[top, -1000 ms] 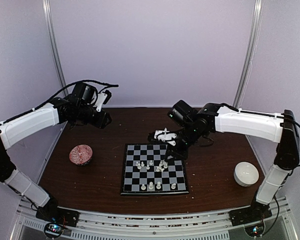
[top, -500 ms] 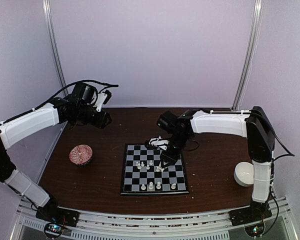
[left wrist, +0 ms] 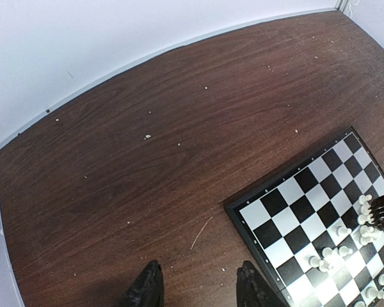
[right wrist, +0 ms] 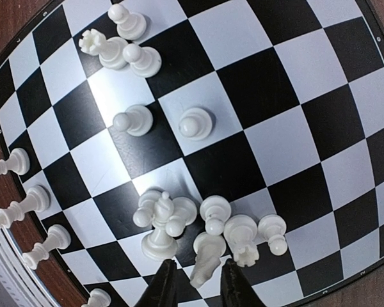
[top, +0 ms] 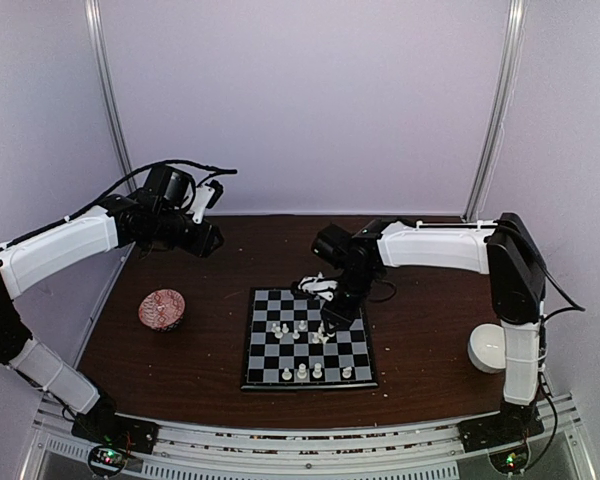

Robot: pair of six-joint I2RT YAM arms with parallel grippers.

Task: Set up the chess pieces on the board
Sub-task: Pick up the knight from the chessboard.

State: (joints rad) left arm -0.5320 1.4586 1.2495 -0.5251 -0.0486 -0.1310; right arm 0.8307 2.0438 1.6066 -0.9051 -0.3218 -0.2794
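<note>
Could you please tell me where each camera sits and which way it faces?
Top external: fixed above and behind the arm bases, looking down over the table and the board; left arm and right arm show.
Left wrist: high on the left arm, angled down at table and board corner; left gripper at bottom edge.
Right wrist: close above the board, facing down on the chess pieces; right gripper at bottom edge.
Shared: all three show the board.

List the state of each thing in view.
small cream plastic chess pieces: four standing in the near edge row, the rest clustered mid-board, some toppled
flat black-and-white checkered board: flat on table
left gripper: open, empty
right gripper: open, straddling a standing piece
round red patterned bowl: contents unclear
round white bowl: upright
</note>
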